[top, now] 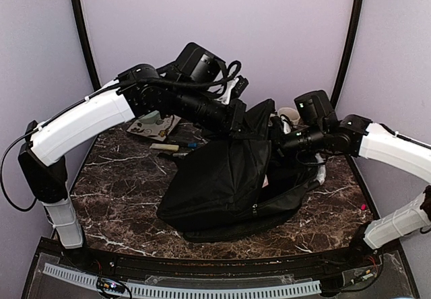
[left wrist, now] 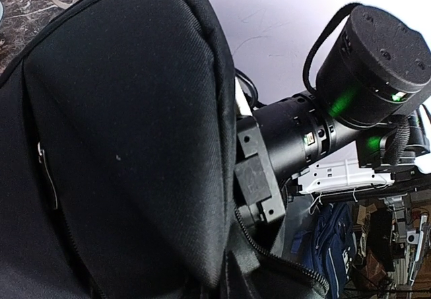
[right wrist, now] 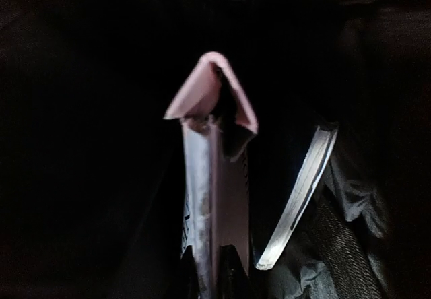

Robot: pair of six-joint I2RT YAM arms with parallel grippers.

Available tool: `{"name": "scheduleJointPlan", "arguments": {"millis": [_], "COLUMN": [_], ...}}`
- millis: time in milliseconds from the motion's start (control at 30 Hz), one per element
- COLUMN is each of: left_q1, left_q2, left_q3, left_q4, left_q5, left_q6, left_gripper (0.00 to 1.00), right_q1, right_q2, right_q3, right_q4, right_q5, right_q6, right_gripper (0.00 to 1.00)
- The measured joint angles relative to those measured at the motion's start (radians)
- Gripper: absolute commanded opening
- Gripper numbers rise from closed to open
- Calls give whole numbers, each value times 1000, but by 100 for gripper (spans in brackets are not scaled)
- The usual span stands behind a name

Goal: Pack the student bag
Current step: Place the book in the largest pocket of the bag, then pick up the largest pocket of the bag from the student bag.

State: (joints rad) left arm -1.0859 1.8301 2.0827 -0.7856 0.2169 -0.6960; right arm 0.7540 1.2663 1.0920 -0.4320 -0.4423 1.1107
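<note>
The student bag (top: 222,184), a large black backpack, lies in the middle of the marble table with its upper flap lifted. My left gripper (top: 244,120) is shut on that flap and holds it up. In the left wrist view black bag fabric (left wrist: 121,144) hides my fingers. My right gripper (right wrist: 210,272) reaches into the bag's dark inside (right wrist: 81,144), slightly open at a thin pink flat book (right wrist: 225,178) seen edge-on, its top corner bent over. From above, the right fingers are hidden in the bag's mouth.
A pale curved strip (right wrist: 300,191), the edge of something flat, lies inside the bag beside the pink book. A white mug (top: 289,116) stands behind the bag. A patterned card (top: 156,125) and pens (top: 165,148) lie at the back left. The right arm's wrist (left wrist: 296,137) is close to the flap.
</note>
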Motion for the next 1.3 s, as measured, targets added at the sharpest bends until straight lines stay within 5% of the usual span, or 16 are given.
{"name": "scheduleJointPlan", "arguments": {"millis": [67, 167, 233, 500, 733, 1000, 1300], "left_q1": [-7, -12, -11, 0, 47, 78, 84], "left_q2": [2, -2, -20, -79, -79, -79, -81], "left_q3": [0, -2, -14, -117, -159, -160, -211], "left_q4": [0, 10, 24, 105, 179, 200, 287], "left_q5": [-12, -45, -64, -105, -87, -69, -149], "left_q6": [0, 0, -2, -29, -82, -125, -241], "left_gripper": [0, 0, 0, 0, 0, 0, 0], "right_q1": [7, 11, 6, 10, 18, 52, 98], "right_q2": [12, 14, 6, -85, -262, -526, -531], "right_q3": [26, 101, 136, 233, 293, 235, -25], "right_q4": [-24, -85, -147, -343, -475, -378, -195], "right_q5": [0, 18, 43, 93, 176, 139, 148], "right_q6": [-10, -47, -87, -259, -411, -589, -586], "right_gripper": [65, 93, 100, 99, 87, 75, 56]}}
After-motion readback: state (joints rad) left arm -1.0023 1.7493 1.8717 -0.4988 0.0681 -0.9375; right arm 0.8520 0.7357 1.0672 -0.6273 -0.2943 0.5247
